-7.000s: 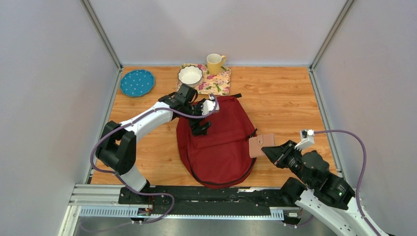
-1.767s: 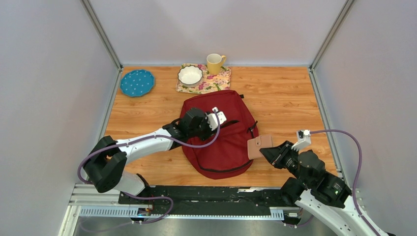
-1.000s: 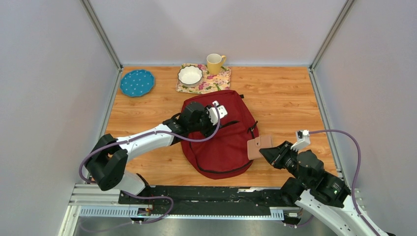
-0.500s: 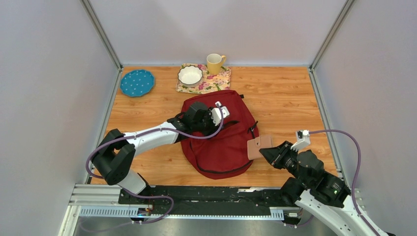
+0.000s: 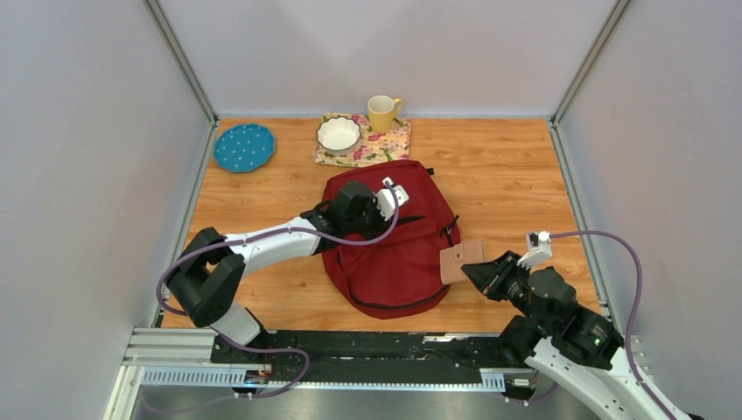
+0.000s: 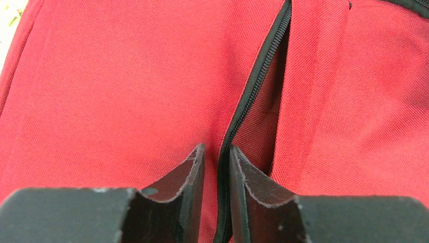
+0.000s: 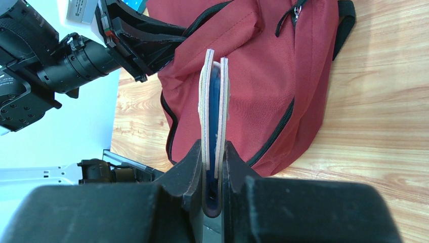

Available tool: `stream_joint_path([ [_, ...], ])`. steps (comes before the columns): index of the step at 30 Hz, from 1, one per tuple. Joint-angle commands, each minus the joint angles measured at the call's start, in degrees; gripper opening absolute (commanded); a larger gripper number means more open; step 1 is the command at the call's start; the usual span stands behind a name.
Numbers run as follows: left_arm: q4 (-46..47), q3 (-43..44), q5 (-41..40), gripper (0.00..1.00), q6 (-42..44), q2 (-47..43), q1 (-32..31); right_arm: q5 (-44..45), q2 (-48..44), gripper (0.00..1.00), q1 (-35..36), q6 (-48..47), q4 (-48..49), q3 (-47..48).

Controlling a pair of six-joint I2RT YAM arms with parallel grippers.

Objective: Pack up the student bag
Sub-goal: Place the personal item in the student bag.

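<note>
Right gripper [image 7: 213,147] is occupied and left gripper [image 6: 216,149] is still closing. At the desk's [image 5: 516,166] centre the student bag [image 5: 394,262] is laid flat, its zipper seemingly parted a little. A tan wallet [image 5: 461,260] is clamped edge-up in the right gripper beside the bag, not yet inserted. The zipper edge [image 6: 253,86] is between the closing jaws of the left gripper. Packing is judged barely begun.

The dark red fabric backpack [image 5: 394,262] has bunched up and shifted toward the far side, and its near edge now sits farther from the near rim of the tabletop [image 5: 262,175] than seven seconds back. The left end effector [image 6: 217,152] has shifted slightly right over the backpack. In this last second its jaws have narrowed onto the black zipper [image 6: 253,86].
</note>
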Motion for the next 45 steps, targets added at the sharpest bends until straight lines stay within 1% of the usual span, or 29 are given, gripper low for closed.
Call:
stream_joint_path([
  [1,0.01,1.87,-1.27,0.28,-0.99,0.86,0.03,0.88,-0.57,0.00,0.09,0.01,2.42,0.55],
  [3,-0.79,2.14,-1.36,0.22,-1.34,0.77,0.03,0.79,-0.39,0.00,0.17,0.18,2.68,0.55],
  [4,-1.31,2.31,-1.36,0.16,-1.69,0.60,-0.05,0.62,-0.22,0.00,0.09,0.27,2.86,0.55],
  [6,-1.84,2.92,-1.53,0.10,-2.21,-0.20,-0.05,-0.87,0.66,0.00,0.17,1.06,5.13,0.29],
  [7,-3.93,4.41,-1.62,0.04,-2.83,-0.37,-0.14,-1.75,1.27,0.00,0.09,1.41,6.19,-0.32],
  [9,-5.79,5.91,-1.36,0.01,-3.09,-1.16,-0.40,-5.42,3.81,0.00,0.09,2.20,11.45,-1.38],
  [13,-9.40,8.73,-1.97,0.00,-4.41,-2.83,-1.19,-10.62,10.32,0.00,0.09,5.36,22.70,-4.19],
  [14,-9.40,8.73,-1.45,0.00,-4.76,-3.79,-1.37,-11.15,11.73,0.00,0.08,5.54,26.55,-4.37],
  [20,-11.42,9.25,-0.65,0.00,-6.78,-4.77,-1.37,-13.09,23.85,0.00,0.17,6.60,39.04,-3.49],
  [21,-12.30,9.34,-0.83,0.00,-7.05,-4.68,-1.37,-13.27,25.09,0.00,0.09,7.47,40.64,-3.67],
  [22,-12.57,9.61,-0.83,0.00,-8.01,-4.42,-1.37,-13.88,28.23,0.00,0.08,8.44,42.74,-4.10],
  [23,-13.09,9.96,-0.83,0.00,-8.71,-4.33,-1.46,-14.06,29.74,0.00,0.00,9.40,48.16,-4.54],
  [24,-13.53,10.05,-0.66,0.00,-9.24,-4.42,-1.46,-16.93,31.58,0.00,-0.26,11.59,50.30,-5.24],
  [25,-13.53,9.96,-0.39,0.00,-10.29,-4.59,-1.46,-17.48,33.17,0.00,-0.35,12.39,52.06,-5.43],
  [26,-13.53,9.96,-0.82,0.00,-10.30,-4.68,-1.46,-17.66,36.23,0.00,-0.35,13.45,54.95,-5.69],
  [28,-13.88,9.78,-1.35,0.00,-13.01,-5.20,-1.46,-17.66,38.45,0.00,-0.97,15.73,58.48,-7.36],
  [29,-14.06,9.61,-1.70,0.00,-13.72,-5.64,-1.55,-17.84,40.81,0.00,-1.32,16.26,61.89,-7.97],
  [32,-13.27,8.03,-1.71,0.00,-16.62,-7.58,-1.46,-19.77,44.25,0.00,-3.34,17.24,65.25,-8.76],
  [34,-12.48,6.54,-1.53,0.00,-18.81,-9.50,-1.55,-19.77,46.27,0.00,-4.04,16.97,65.70,-9.38],
  [35,-11.78,5.75,-1.27,0.00,-19.61,-10.21,-1.63,-20.38,46.89,0.00,-4.48,16.54,69.10,-9.82],
  [36,-10.56,4.96,-1.01,0.00,-20.32,-10.83,-1.72,-21.95,48.03,0.00,-5.44,16.19,70.17,-10.00],
  [41,-8.18,0.74,-0.74,0.00,-23.92,-14.43,-2.07,-24.86,50.32,0.00,-7.47,15.39,70.53,-8.77],
  [44,-6.59,-0.76,0.31,0.00,-25.15,-15.23,-2.08,-28.11,53.13,0.00,-7.56,17.40,72.98,-8.33],
  [45,-6.50,-0.76,0.49,0.00,-25.42,-15.23,-2.16,-31.08,54.35,0.00,-7.56,18.11,74.48,-8.33],
])
